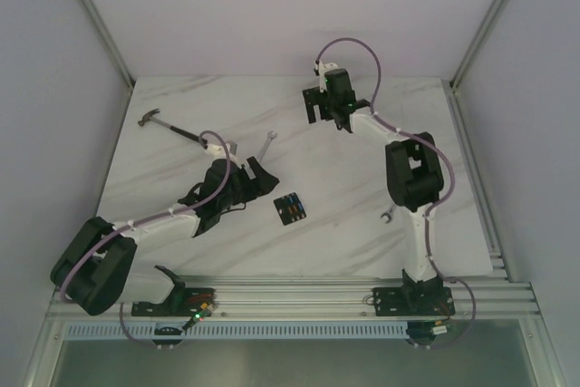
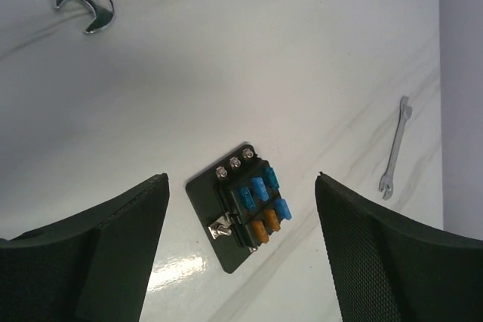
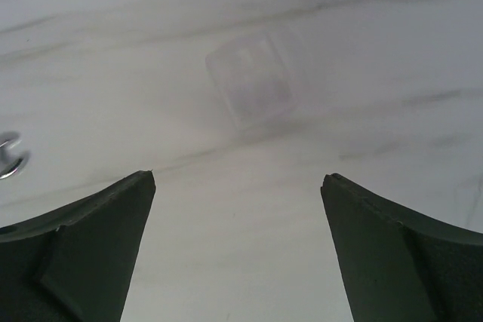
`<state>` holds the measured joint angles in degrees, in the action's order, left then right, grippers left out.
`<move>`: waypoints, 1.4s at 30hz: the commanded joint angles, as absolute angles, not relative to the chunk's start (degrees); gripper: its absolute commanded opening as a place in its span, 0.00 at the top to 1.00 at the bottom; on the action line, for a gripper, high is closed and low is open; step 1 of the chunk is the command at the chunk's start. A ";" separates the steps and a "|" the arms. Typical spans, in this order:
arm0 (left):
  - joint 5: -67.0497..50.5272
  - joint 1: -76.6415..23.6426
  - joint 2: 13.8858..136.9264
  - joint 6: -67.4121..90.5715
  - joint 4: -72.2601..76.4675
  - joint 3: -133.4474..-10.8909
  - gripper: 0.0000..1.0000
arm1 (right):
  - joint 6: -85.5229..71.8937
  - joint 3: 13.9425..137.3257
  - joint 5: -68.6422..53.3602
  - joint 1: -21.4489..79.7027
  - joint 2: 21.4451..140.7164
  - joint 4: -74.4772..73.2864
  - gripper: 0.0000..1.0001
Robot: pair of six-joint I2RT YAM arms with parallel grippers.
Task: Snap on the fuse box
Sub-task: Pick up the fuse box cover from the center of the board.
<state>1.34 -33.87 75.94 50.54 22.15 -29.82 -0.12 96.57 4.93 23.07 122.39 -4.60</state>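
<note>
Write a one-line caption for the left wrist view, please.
Open left gripper frames the fuse box, blue and amber fuses uncovered, on the marbled table.

Black fuse box (image 2: pixel 238 215), white grey-veined table (image 2: pixel 226 73)
</note>
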 commanded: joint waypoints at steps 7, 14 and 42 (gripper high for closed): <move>0.18 -31.55 77.91 47.66 21.60 -29.99 0.07 | 9.05 117.45 -7.74 19.17 140.60 -2.51 0.00; -1.12 -31.37 79.91 48.21 22.08 -30.23 0.07 | 10.20 124.84 -10.47 19.16 146.49 -7.74 0.08; -0.12 -31.38 68.31 52.36 21.43 -20.68 0.04 | -6.72 71.64 8.51 34.75 102.03 -7.87 0.54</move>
<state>-1.17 -31.77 70.08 51.75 22.15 -21.82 1.19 79.31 2.42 30.94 109.78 -7.14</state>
